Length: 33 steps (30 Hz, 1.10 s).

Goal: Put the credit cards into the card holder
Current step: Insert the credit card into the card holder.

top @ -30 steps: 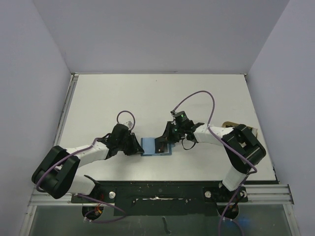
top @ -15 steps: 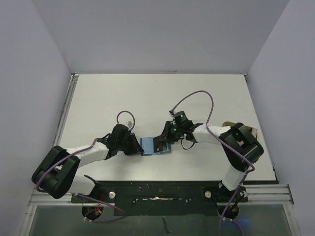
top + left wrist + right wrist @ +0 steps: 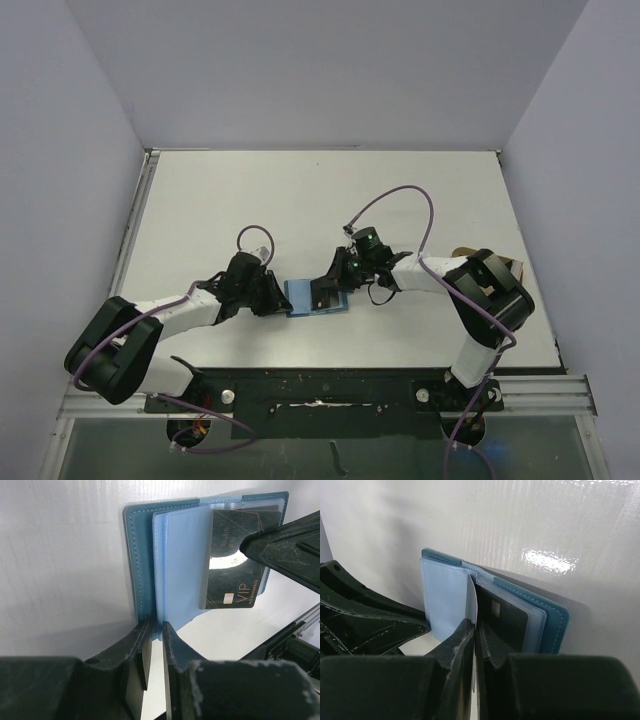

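Right gripper nearer crosswise-open card holder

Observed at the right arm: its elbow now sits slightly further toward the left arm than a second ago. The right gripper is displaced a little the same way and lies further in over the open card holder. The purple cable looped above the wrist leans correspondingly leftward. Most of the shift falls within the first half-second; after that only a marginal drift is noted.
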Available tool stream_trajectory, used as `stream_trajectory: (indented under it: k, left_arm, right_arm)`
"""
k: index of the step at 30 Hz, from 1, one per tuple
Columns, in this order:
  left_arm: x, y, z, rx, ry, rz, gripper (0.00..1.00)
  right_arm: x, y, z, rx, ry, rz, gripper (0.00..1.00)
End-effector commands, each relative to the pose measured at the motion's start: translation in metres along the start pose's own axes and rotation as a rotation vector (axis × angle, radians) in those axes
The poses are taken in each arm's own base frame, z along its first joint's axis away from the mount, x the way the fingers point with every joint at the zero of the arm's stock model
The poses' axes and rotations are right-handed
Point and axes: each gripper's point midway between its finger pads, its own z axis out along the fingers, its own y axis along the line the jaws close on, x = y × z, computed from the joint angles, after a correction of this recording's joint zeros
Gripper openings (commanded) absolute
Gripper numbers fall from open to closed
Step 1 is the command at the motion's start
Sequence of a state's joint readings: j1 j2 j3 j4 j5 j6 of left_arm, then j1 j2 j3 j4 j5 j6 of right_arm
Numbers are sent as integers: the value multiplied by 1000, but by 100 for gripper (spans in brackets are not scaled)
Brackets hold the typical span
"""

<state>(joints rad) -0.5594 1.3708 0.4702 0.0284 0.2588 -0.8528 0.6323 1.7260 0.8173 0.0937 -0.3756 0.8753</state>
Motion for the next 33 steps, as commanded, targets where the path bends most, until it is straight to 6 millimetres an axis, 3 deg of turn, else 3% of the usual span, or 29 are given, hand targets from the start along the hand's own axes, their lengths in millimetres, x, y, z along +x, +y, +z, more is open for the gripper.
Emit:
stream_trajectory:
  k: [1, 12, 22, 33]
  left_arm:
    - [-5, -2, 2, 5, -24, 20, 14]
    - [-2, -1, 1, 10, -25, 13, 14]
    - [-2, -3, -1, 18, -28, 10, 14]
    - [0, -8, -3, 36, -29, 5, 14]
  right_arm:
    - [11, -12, 3, 26, 31, -7, 4]
    - [5, -17, 2, 90, 26, -24, 16]
    - [2, -29, -14, 207, 15, -15, 39]
    - [13, -15, -16, 197, 20, -8, 49]
